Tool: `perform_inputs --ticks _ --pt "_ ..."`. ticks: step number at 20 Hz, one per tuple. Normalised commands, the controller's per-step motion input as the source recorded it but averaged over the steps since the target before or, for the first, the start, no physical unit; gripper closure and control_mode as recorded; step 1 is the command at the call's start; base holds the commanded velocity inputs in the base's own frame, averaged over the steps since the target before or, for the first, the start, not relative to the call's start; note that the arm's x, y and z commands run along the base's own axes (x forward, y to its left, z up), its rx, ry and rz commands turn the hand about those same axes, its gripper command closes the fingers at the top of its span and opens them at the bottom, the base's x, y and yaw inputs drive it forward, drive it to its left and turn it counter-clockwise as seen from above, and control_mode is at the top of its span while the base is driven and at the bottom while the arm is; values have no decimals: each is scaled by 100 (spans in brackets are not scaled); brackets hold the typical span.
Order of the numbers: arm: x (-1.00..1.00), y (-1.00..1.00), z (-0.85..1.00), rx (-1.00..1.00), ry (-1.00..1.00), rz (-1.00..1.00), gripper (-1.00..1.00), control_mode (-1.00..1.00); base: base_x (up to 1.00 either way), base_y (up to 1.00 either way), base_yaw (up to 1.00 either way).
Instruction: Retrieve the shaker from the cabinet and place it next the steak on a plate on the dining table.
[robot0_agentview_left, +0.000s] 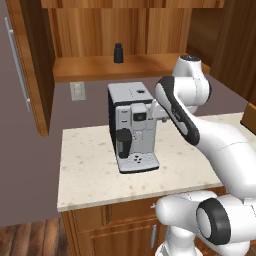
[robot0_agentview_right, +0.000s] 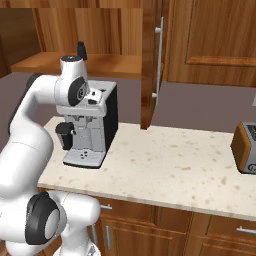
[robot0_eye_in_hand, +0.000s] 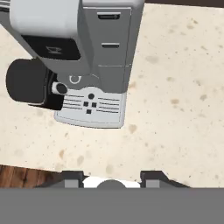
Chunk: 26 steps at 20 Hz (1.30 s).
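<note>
currently the claw (robot0_eye_in_hand: 111, 178) points down over the worktop (robot0_agentview_left: 90, 165), tips well apart, holding nothing. risk: rising toward the shaker (robot0_agentview_left: 118, 53), the wrist could clip the coffee machine (robot0_agentview_left: 131, 125) right in front of it, or the open cabinet (robot0_agentview_left: 105, 67) shelf edge. shaker stands upright on that shelf, behind the machine. arm folded high, elbow bent.

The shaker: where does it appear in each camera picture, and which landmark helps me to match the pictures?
Left base view: the shaker stands upright on the open cabinet shelf, top centre.
Right base view: it stands on the same shelf, upper left, just above the arm's joint.
Hand view: not in this picture.
Shared landmark: the coffee machine on the counter below the shelf.
</note>
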Motion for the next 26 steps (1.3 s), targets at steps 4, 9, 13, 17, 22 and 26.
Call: perform_inputs --ticks 4,9,13,17,22,26 --pt "-10 1 0 0 -5 0 -100 -100 0 0 0" --pt "-60 20 13 -8 -38 1 -100 -100 0 0 0" --pt "-65 16 21 -8 -45 1 -100 -100 0 0 0" --pt "-60 2 27 -1 -44 0 -100 -100 0 0 0" --pt "-59 1 38 0 -25 5 -100 -100 0 0 0" --pt "-43 0 62 0 -22 7 -100 -100 0 0 0"
